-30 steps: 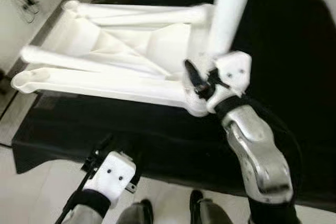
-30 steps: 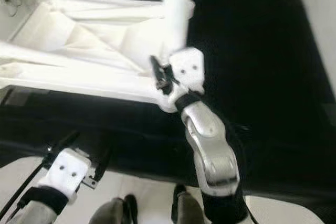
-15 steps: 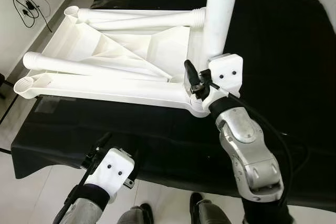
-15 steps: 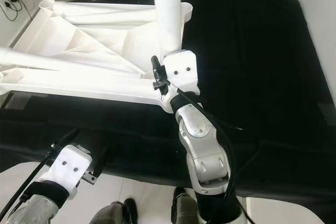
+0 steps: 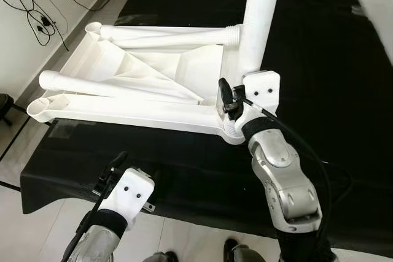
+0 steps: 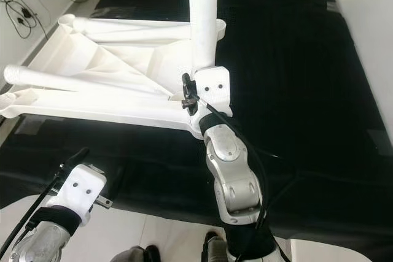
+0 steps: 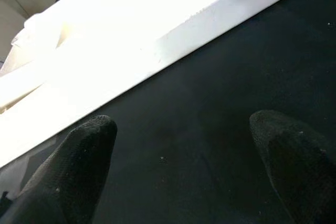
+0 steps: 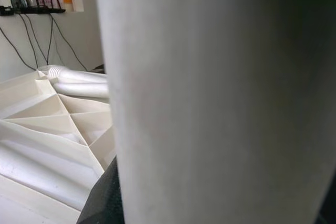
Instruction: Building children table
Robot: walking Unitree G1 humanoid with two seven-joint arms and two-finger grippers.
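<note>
Lying upside down on the black-covered worktop point(image 5: 319, 59): a white plastic table top point(image 5: 153, 75), ribbed underside facing up. No readable writing or brand mark on it. Two loose white legs point(image 5: 110, 86) resting across the underside, one along the far edge, one slanting across the middle. Standing upright at the near right corner of the table top: a third white leg point(image 5: 259, 23), foot in the corner socket.

Right gripper point(image 5: 236, 99) clamped around the base of this upright leg, just above the socket; one black finger visible on the left side of the leg, pressed against it, the other finger hidden behind. In the right wrist view, the leg point(image 8: 220, 98) very close, with the ribs of the table top beside it.

Left gripper point(image 5: 116, 173) low at the near edge of the worktop, holding nothing. In the left wrist view, fingers point(image 7: 79, 166) spread wide over the black cloth, near the white rim of the table top point(image 7: 157, 45) but apart from it.

Black cables point(image 5: 37, 10) hanging against the wall at the far left.
</note>
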